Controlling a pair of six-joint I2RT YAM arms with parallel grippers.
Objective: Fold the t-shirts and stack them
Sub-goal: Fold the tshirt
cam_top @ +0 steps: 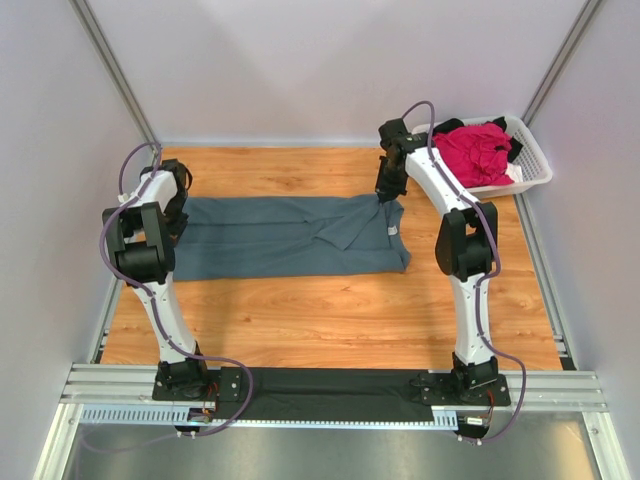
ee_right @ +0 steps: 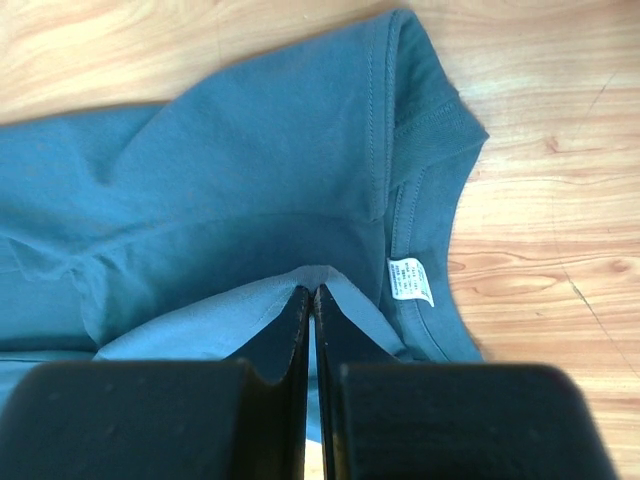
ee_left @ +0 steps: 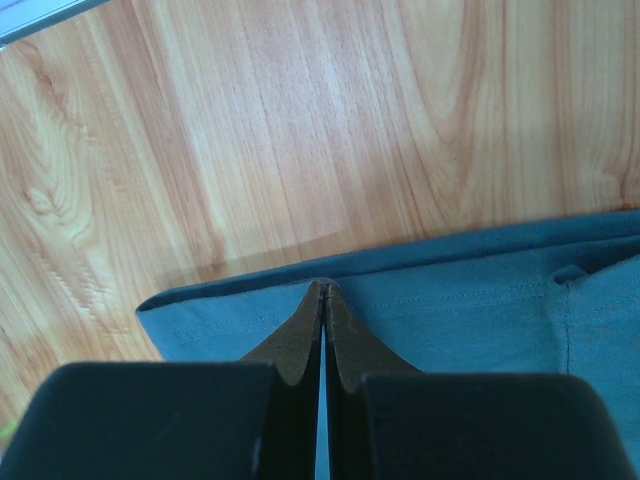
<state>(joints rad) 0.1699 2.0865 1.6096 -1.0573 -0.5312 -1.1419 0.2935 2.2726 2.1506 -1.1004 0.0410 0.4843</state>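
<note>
A slate blue-grey t-shirt (cam_top: 290, 237) lies folded lengthwise across the wooden table, neck and white label (cam_top: 392, 230) at the right. My left gripper (cam_top: 180, 212) is shut on its left hem edge; the left wrist view shows the closed jaws pinching the cloth (ee_left: 470, 300) at their tips (ee_left: 326, 288). My right gripper (cam_top: 385, 195) is shut on a fold of the same shirt near the collar; the right wrist view shows cloth (ee_right: 250, 170) pinched at the tips (ee_right: 312, 290) beside the label (ee_right: 410, 280). A magenta-pink t-shirt (cam_top: 472, 152) and a black one (cam_top: 447, 128) lie in the basket.
A white slatted plastic basket (cam_top: 530, 165) stands at the table's back right corner. Bare wooden tabletop (cam_top: 330, 315) lies in front of the shirt. Grey walls and metal frame posts enclose the table. A black mat (cam_top: 330, 393) lies between the arm bases.
</note>
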